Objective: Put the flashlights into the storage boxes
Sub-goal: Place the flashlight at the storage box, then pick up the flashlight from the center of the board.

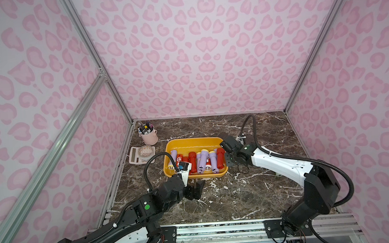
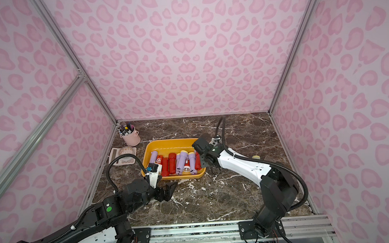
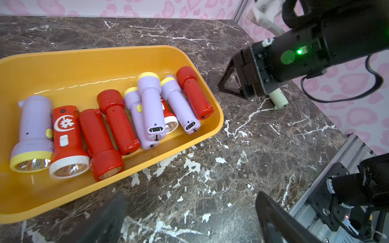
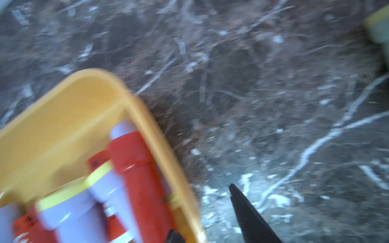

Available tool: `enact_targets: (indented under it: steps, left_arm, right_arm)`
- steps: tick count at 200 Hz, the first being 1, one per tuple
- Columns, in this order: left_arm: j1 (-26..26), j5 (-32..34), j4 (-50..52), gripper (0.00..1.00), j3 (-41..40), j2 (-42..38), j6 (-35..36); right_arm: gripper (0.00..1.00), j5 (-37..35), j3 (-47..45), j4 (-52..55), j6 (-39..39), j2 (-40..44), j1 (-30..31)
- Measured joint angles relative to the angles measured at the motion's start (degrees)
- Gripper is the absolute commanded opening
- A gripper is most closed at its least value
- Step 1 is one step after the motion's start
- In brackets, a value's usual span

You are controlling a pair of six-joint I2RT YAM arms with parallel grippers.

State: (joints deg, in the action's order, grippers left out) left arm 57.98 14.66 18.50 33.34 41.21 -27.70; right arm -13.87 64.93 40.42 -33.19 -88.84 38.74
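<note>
Holding ten flashlights (image 3: 117, 117) at this count, the yellow tray (image 3: 105, 50) sits mid-table on the marble top (image 3: 252, 168).
- **Contents:** five red and five lilac with yellow trim. All lie flat and roughly side by side, with one lilac piece resting across its neighbours.
- **Outstanding item:** one pale green flashlight (image 3: 277, 98) lies on the table, apart from the tray and off its right end. In the left wrist view the right arm hides most of it, and only the tail end shows.
- **Handling (judged):** hollow moulded plastic, so light, rigid and glossy. The round barrel is likely to roll or slip under a skewed pinch, and the lens end is the more fragile part.
- **Best purchase:** across the narrow barrel just behind the flared head, jaws square to the long axis.
- **Left gripper (image 1: 197, 190):** fingers spread wide and empty, hovering over bare table just in front of the tray.
- **Right gripper (image 4: 202, 208):** fingers partly parted with nothing between them, low beside the tray's right wall. Its own view is blurred.
- **Not yet stored:** the green piece.
</note>
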Motion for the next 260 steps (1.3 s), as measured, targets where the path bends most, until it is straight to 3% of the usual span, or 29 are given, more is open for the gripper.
enact_targets:
  steps: [58,116,170,260]
  left_arm:
    - [0.00,-5.14,-7.89,0.98,5.20,13.53,1.42]
    - [1.01,-17.14,-17.79,1.00,15.08,34.77,1.49]
    - [1.27,-23.02,-20.09,1.00,25.16,44.19,5.46]
    - [1.22,-23.04,-19.89,1.00,26.16,46.05,9.05]
  right_arm:
    - [0.61,-1.11,-17.05,-0.15,2.36,16.63,-15.91]
    - [0.62,-1.01,-23.98,-0.98,3.82,22.01,-27.06]
    - [0.62,1.07,-24.39,-3.50,5.49,21.18,-35.63]
    - [0.60,6.47,-22.40,-7.63,9.64,10.14,-39.82]
